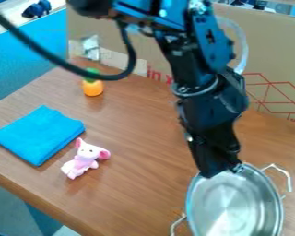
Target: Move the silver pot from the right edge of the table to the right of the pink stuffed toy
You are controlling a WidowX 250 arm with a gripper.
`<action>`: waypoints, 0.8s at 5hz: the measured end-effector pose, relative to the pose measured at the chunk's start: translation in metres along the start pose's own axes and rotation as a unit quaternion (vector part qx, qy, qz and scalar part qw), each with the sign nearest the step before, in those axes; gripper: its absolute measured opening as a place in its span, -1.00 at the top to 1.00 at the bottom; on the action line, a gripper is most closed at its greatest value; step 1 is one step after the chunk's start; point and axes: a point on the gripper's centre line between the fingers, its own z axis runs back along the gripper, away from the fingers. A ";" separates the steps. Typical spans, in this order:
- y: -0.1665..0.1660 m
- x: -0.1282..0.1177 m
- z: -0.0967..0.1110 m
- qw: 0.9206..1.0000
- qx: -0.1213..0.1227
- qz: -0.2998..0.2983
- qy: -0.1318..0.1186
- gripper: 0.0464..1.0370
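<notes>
The black gripper (221, 167) hangs down at the upper left rim of a round silver metal pot (235, 203), overlapping the rim; whether it touches or grips the rim I cannot tell. Two wire handles stick out from the pot, one at its upper right and one at its lower left. Left of the pot, a pink plush toy with big ears (85, 159) lies on the wooden table. A folded blue cloth (39, 133) is just beyond the toy, to its upper left. Farther back stands a small orange object with a green top (92, 87).
A cardboard panel (267, 60) with red line markings rises along the table's back edge. Blue panels (26, 55) border the table at the upper left. A black cable loops from the arm over the upper left. The table's front edge (42, 202) runs diagonally at the lower left.
</notes>
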 end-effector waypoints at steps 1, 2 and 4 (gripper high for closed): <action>0.011 -0.012 -0.001 1.000 -0.008 0.022 0.012 0.93; 0.037 -0.025 0.003 0.997 -0.012 0.076 0.011 0.93; 0.072 -0.046 0.018 0.988 -0.020 0.150 -0.017 0.93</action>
